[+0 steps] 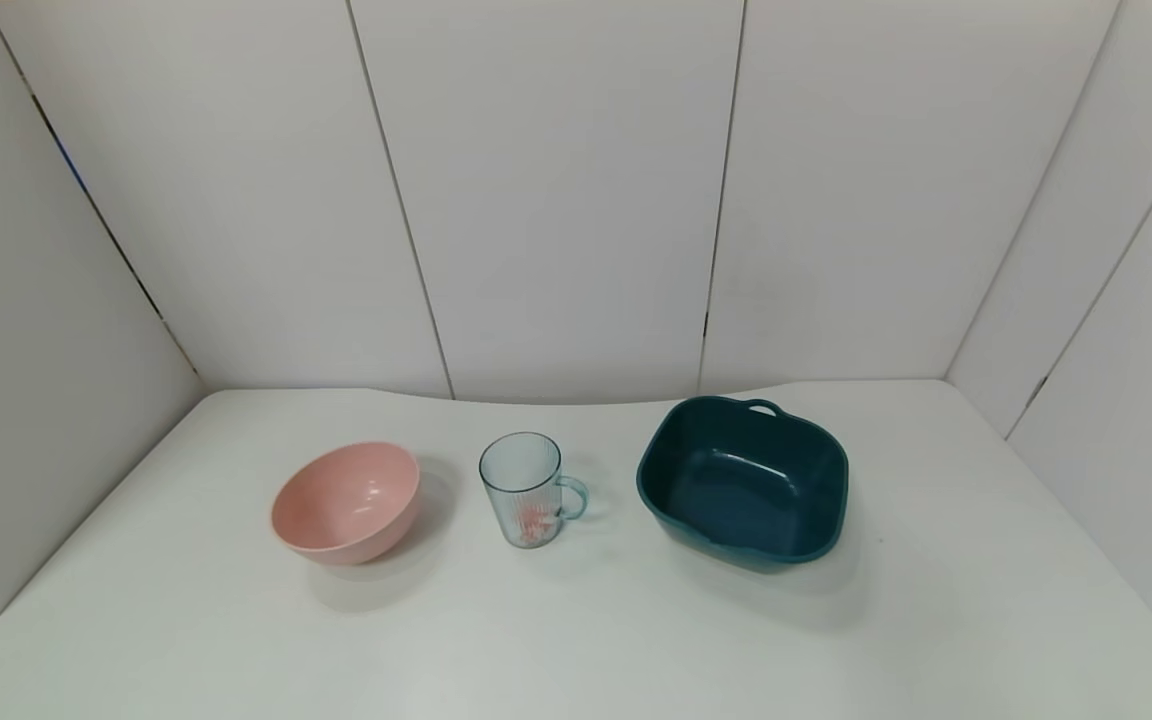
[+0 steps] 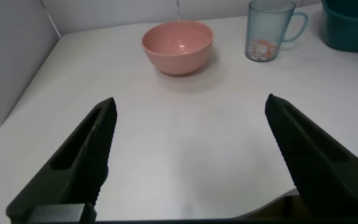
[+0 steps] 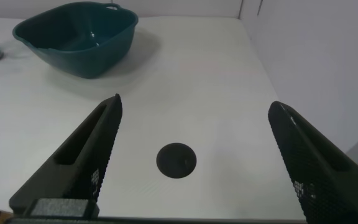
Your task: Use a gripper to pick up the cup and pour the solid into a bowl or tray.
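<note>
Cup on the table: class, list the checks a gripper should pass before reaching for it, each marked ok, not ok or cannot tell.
1. Cup upright, handle toward teal basin: ok.
2. Solid inside cup: ok.
3. Pink bowl upright, nothing inside: ok.
4. Left gripper open: ok.
5. Right gripper open: ok.
6. Table path from left gripper to cup unobstructed: ok.

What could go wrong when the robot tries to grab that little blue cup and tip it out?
The cup is ribbed, clear plastic that looks light; an off-centre squeeze might knock it over and scatter the red and white pieces. Its handle points toward the teal basin, so an approach from that side might snag it. The pink bowl sits close beside the cup and could get nudged.
</note>
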Action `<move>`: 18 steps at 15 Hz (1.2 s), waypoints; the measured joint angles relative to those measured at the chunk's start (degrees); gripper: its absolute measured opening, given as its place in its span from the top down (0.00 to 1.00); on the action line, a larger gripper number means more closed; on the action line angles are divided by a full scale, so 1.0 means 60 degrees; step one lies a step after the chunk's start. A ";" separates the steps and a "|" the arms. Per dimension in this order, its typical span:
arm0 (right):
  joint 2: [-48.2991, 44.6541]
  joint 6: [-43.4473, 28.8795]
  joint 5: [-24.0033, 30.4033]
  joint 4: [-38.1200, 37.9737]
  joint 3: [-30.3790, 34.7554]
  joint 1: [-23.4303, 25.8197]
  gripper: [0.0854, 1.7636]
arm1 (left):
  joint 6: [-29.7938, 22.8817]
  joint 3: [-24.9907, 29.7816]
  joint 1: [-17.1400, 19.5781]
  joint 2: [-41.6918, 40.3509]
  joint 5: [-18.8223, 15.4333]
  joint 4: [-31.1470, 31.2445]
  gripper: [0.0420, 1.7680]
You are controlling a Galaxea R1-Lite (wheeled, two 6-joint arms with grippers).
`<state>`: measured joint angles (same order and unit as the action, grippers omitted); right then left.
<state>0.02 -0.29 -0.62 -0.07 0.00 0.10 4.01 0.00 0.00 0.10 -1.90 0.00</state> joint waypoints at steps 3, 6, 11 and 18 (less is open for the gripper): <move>0.0000 0.0004 0.0000 0.0000 0.0000 0.0000 0.03 | -0.0081 0.0000 0.0000 0.0000 0.0006 -0.0022 0.03; 0.0000 0.0004 0.0004 0.0000 0.0000 0.0000 0.03 | -0.0085 -0.0173 0.0000 0.0002 0.0002 0.0069 0.03; 0.0000 0.0008 -0.0002 -0.0004 0.0000 0.0000 0.03 | -0.0095 -0.1101 0.0000 0.0414 -0.0085 0.0095 0.03; 0.0000 0.0008 -0.0002 -0.0004 0.0000 -0.0004 0.03 | 0.0016 -0.2958 -0.0595 0.2887 -0.0140 0.0000 0.03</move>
<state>0.02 -0.24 -0.63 -0.10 0.00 0.07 4.11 -17.75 -3.57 17.42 -2.74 0.00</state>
